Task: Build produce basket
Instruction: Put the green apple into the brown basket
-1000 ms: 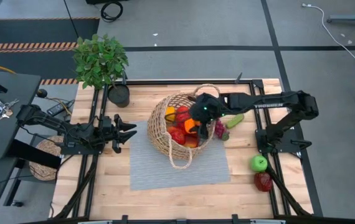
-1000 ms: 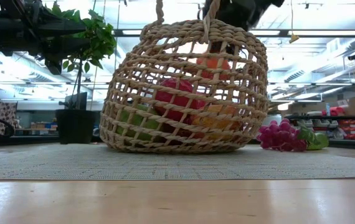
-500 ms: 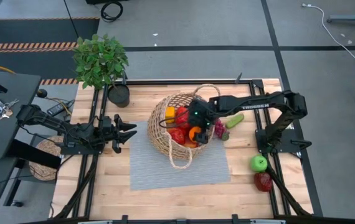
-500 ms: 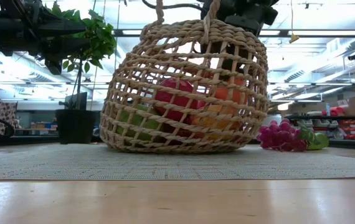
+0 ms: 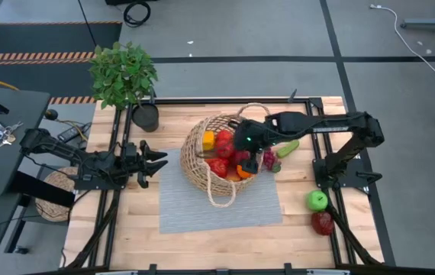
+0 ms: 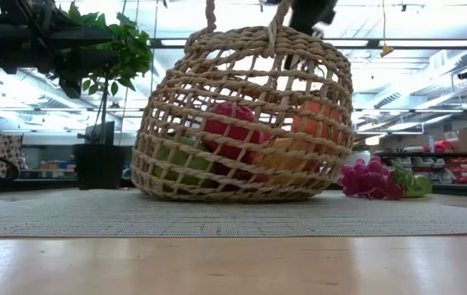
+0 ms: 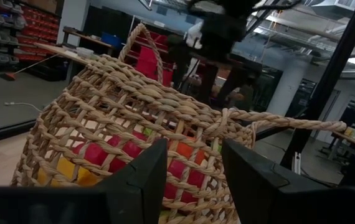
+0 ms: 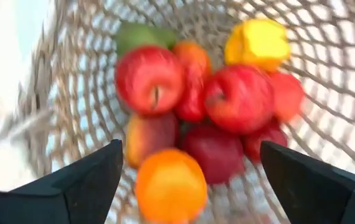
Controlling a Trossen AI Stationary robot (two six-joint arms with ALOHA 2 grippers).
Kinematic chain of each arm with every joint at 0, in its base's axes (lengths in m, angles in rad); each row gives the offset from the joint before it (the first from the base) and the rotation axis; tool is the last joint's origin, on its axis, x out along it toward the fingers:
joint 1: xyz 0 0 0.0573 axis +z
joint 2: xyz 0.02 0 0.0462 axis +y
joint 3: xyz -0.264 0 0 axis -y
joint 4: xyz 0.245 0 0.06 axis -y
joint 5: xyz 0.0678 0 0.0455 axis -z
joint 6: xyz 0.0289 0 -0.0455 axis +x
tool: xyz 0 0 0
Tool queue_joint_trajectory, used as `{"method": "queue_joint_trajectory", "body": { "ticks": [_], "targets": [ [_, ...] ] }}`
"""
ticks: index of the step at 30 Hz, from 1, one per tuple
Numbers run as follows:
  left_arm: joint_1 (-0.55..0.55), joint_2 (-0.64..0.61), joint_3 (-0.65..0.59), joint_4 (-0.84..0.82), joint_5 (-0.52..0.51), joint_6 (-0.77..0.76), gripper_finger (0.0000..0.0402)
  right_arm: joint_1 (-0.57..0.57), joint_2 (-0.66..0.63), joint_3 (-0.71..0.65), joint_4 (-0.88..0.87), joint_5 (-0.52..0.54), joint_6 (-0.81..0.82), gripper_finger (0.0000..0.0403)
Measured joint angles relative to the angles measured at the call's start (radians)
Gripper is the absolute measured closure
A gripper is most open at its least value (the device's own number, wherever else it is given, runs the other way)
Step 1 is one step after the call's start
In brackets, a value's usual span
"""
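Wicker basket [image 5: 216,156] on the grey mat [image 5: 217,202] mid-table, now holding the orange [image 8: 170,185] just dropped. Right claw [image 5: 242,142] spread wide above the pile, empty. Left claw [image 5: 153,163] half-spread beside the basket, idle. Outside yet: grapes [image 5: 269,160], cucumber [image 5: 286,147], green apple [image 5: 317,200], red fruit [image 5: 323,222].

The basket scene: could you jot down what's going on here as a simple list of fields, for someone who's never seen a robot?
basket: woven wicker, standing on a grey mat, holding apples, a yellow pepper and an orange
right claw: open, above the basket's inside, nothing in it
left claw: waiting beside the basket, open, empty
outside the basket: purple grapes, cucumber, green apple, red apple
also on table: potted plant
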Motion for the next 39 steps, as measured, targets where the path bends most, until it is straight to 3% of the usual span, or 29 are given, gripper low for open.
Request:
{"method": "queue_joint_trajectory", "body": {
  "ticks": [6,9,13,18,25,33,39],
  "targets": [
    [0.0,0.0,0.0,0.0,0.0,0.0,0.0241,0.102,-0.075,-0.004,-0.198,0.092,0.132,0.0033],
    [0.0,0.0,0.0,0.0,0.0,0.0,0.0241,0.139,-0.151,-0.065,-0.208,0.099,0.185,0.0039],
    [0.0,0.0,0.0,0.0,0.0,0.0,0.0241,0.15,-0.291,-0.192,-0.143,0.121,0.234,0.0048],
    [0.0,0.0,0.0,0.0,0.0,0.0,0.0241,0.085,-0.416,-0.422,-0.075,0.136,0.244,0.0055],
    [0.0,0.0,0.0,0.0,0.0,0.0,0.0241,-0.016,-0.437,-0.634,-0.035,0.113,-0.006,0.0056],
    [0.0,0.0,0.0,0.0,0.0,0.0,0.0241,-0.094,-0.293,-0.646,-0.048,0.138,-0.302,0.0056],
    [0.0,0.0,0.0,0.0,0.0,0.0,0.0241,-0.149,-0.183,-0.645,-0.057,0.191,-0.435,0.0056]
  ]
}}
